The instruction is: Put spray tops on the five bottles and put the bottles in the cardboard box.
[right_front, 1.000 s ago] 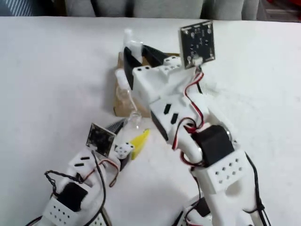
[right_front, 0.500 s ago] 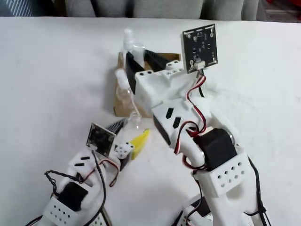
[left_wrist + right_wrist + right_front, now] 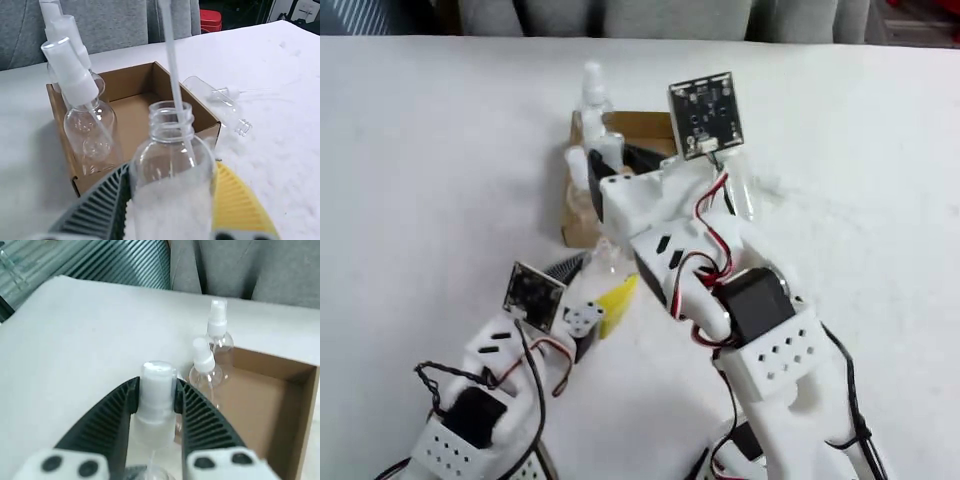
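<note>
white printed shells [image 3: 775, 365], black servos [image 3: 750, 305] and red-black cables [image 3: 704, 210] are noted; left gripper [image 3: 598, 275] is fitted with one yellow finger [image 3: 616, 303].

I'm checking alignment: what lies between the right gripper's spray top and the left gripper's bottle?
The spray top's dip tube, running down into the bottle's open neck, seen in the left wrist view.

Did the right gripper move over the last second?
Yes: in the high view the right gripper drew back across the cardboard box toward its near edge.
</note>
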